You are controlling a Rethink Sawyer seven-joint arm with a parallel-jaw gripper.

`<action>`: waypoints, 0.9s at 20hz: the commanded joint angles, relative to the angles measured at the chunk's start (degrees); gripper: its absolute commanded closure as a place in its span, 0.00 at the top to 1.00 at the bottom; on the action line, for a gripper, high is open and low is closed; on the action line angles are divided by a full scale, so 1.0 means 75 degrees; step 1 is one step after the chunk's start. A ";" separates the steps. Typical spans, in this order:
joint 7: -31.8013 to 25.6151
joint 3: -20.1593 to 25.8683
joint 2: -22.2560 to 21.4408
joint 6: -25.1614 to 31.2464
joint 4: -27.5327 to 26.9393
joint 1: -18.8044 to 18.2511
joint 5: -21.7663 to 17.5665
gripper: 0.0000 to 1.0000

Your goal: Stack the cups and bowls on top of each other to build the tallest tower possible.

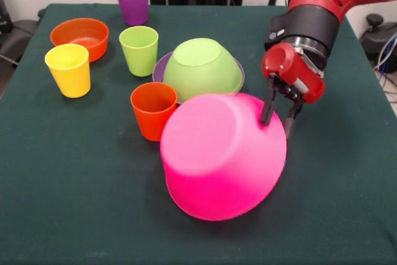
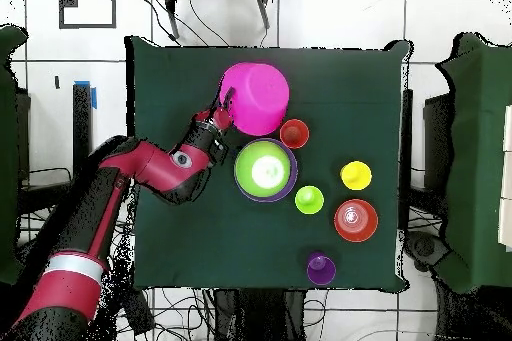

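Overall, dark green table (image 1: 347,172) on pale tiled floor (image 2: 330,17), gripper (image 1: 278,116) open astride tilted pink bowl (image 1: 217,156) rim, purple bowl (image 1: 162,65) mostly hidden beneath inverted green bowl (image 1: 201,66).

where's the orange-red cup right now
In the front view the orange-red cup stands upright left of centre, just left of the tilted pink bowl and in front of the upturned lime green bowl.

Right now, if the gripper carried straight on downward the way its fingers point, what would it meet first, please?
The gripper points down at the pink bowl, tipped on its side; its fingers already appear to straddle the bowl's edge, so the bowl comes first, though depth is unclear.
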 commanded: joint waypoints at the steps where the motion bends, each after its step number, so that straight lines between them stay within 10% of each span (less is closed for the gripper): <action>1: 0.1143 0.1689 0.0103 -0.1736 0.0549 -0.0202 0.0316 1.00; 12: -0.0530 0.2314 -0.1389 -0.3446 0.1974 -0.1140 0.1942 1.00; 18: -0.2778 0.3383 -0.2091 -0.2359 0.2196 -0.2596 0.3070 1.00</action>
